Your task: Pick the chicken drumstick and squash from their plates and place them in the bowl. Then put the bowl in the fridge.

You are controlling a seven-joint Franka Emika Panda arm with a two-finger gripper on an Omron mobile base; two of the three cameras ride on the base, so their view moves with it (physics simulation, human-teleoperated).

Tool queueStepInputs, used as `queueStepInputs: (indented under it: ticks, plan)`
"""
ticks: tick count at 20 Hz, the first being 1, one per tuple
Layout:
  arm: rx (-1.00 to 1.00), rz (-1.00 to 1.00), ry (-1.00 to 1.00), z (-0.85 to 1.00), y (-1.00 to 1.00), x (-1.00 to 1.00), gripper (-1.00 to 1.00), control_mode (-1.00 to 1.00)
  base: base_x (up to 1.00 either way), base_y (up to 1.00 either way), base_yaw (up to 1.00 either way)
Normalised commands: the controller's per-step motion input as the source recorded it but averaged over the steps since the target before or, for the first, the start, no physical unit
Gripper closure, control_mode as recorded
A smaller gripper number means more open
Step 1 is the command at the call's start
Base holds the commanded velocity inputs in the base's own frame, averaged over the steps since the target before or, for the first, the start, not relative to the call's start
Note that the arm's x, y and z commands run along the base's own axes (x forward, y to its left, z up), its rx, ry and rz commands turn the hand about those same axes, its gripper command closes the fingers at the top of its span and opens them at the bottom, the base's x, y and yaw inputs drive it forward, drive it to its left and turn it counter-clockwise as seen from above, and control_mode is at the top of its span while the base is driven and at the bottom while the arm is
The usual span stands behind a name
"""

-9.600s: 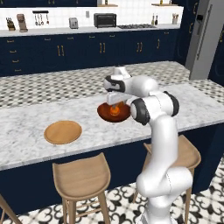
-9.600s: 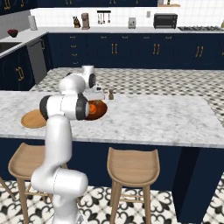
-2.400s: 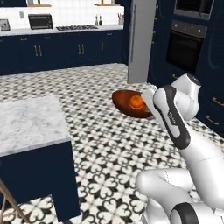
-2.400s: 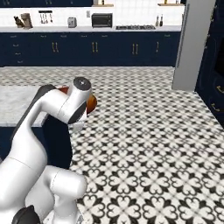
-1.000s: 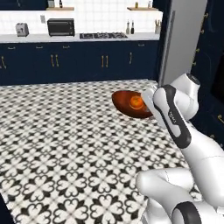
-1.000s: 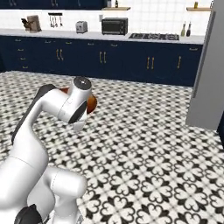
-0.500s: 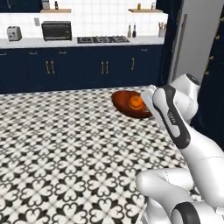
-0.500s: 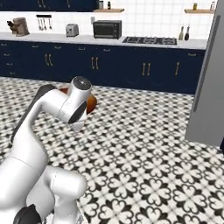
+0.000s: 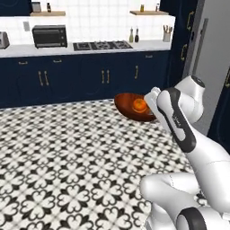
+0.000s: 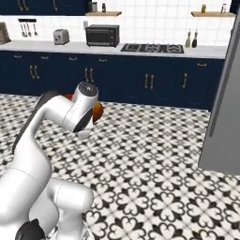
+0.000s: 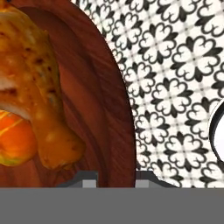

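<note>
My gripper (image 11: 116,177) is shut on the near rim of the dark reddish-brown bowl (image 11: 100,100) and carries it in the air over the floor. Inside the bowl lies the orange-brown chicken drumstick (image 11: 39,87), with the orange squash (image 11: 13,142) tucked beside its narrow end. From the left base view the bowl (image 9: 130,109) hangs in front of the hand (image 9: 152,99), the squash (image 9: 139,105) showing inside. The right base view shows an edge of the bowl (image 10: 98,111) behind the arm. The grey fridge (image 9: 211,63) (image 10: 226,108) stands to the right. The plates are out of view.
Patterned black-and-white floor tiles (image 9: 67,161) lie all around. Navy cabinets (image 10: 140,79) run along the back wall under a counter with a stove top (image 9: 101,45), a microwave (image 9: 50,36) and a toaster (image 10: 61,36).
The whole scene has slid leftward in both base views as the base turns, and the fridge now looms larger at the right. The bowl stays held in the same pose.
</note>
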Motion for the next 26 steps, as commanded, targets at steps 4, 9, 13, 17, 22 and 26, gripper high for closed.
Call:
queueStepInputs:
  ticks: [4, 9, 13, 17, 22, 26]
  plan:
    - [0.00, 0.00, 0.00, 0.00, 0.00, 0.00, 1.00, 1.00, 1.00, 0.94, -0.32]
    - [0.00, 0.00, 0.00, 0.00, 0.00, 0.00, 1.00, 1.00, 1.00, 1.00, -0.37]
    - [0.00, 0.00, 0.00, 0.00, 0.00, 0.00, 1.00, 1.00, 1.00, 0.98, -0.49]
    - [0.00, 0.00, 0.00, 0.00, 0.00, 0.00, 1.00, 1.00, 0.82, 0.63, -0.80]
    - [0.00, 0.00, 0.00, 0.00, 0.00, 0.00, 1.00, 1.00, 0.53, 0.47, -0.90]
    - [0.00, 0.00, 0.00, 0.00, 0.00, 0.00, 1.00, 1.00, 0.56, 0.52, -0.85]
